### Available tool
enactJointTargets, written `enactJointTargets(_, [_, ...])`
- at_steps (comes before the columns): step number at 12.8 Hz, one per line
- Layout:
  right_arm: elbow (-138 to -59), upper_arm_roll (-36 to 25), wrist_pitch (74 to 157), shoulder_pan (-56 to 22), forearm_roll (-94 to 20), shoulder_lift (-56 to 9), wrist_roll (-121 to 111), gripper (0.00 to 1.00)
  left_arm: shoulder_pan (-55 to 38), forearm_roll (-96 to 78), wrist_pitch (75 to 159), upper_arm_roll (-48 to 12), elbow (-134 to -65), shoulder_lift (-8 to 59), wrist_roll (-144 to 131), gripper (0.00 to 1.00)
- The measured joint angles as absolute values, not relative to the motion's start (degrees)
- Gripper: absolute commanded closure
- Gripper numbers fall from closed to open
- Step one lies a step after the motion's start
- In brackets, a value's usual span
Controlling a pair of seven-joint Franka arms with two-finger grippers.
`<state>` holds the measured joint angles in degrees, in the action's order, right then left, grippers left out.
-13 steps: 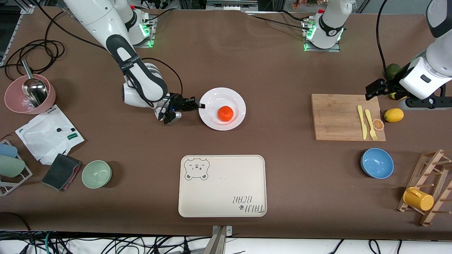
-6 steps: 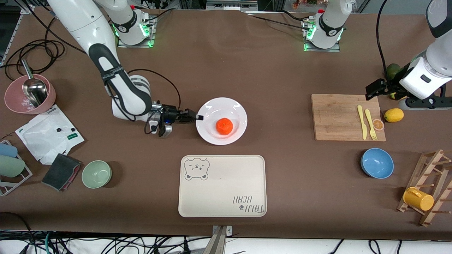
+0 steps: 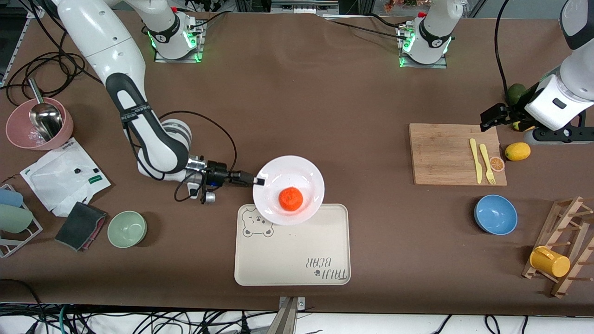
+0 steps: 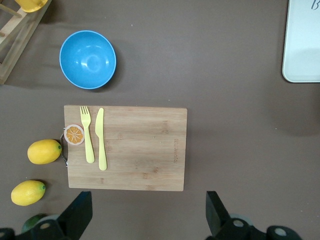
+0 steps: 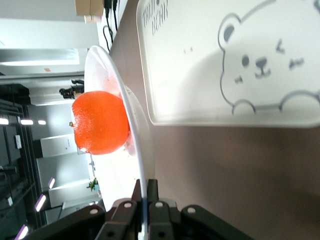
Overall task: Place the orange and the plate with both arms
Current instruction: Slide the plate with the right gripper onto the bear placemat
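The white plate (image 3: 304, 176) is held in the air by its rim, over the edge of the cream bear-printed tray (image 3: 292, 260) that lies toward the robots' bases. The orange (image 3: 291, 199) lies in the plate. My right gripper (image 3: 259, 181) is shut on the plate's rim at the side toward the right arm's end. In the right wrist view the plate (image 5: 112, 85) shows edge-on with the orange (image 5: 99, 122) on it and the gripper (image 5: 145, 192) pinching the rim. My left gripper (image 3: 487, 118) hangs open and empty over the table beside the cutting board (image 3: 441, 153) and waits.
The cutting board carries a yellow knife (image 3: 475, 160), a fork (image 3: 487, 162) and an orange slice (image 3: 496, 163). A lemon (image 3: 517, 151) lies beside it. A blue bowl (image 3: 495, 214) and a green bowl (image 3: 127, 228) stand nearer the front camera. A pink bowl (image 3: 18, 137) with a scoop stands at the right arm's end.
My right gripper has carried the plate with the orange toward the front camera, from the bare table to over the tray's edge. The left arm has not moved.
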<state>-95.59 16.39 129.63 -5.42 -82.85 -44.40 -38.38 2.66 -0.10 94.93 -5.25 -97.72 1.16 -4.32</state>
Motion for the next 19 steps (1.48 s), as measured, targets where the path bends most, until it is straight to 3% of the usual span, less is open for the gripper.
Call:
enactJointTargets(8, [-70.94,9.01,131.87,-14.20,-79.32,-61.66,-27.58,1.00,2.66,-0.10,94.60,-5.25,-97.60,1.17,-4.32,0.00])
enactJointTargets(15, [-66.92,7.98,132.29,-15.44,-79.32,-65.48,-27.30,0.99,2.67,-0.10,94.45,-5.25,-97.58,1.18,-4.32,0.00])
enactJointTargets(17, [-66.76,7.69,132.29,-15.39,-79.25,-65.48,-27.30,0.77,2.67,-0.10,94.41,-5.25,-97.58,1.18,-4.32,0.00])
enactJointTargets(19, [-66.51,7.32,132.28,-15.36,-79.24,-65.47,-27.31,0.70,2.67,-0.10,94.39,-5.25,-97.58,1.18,-4.32,0.00])
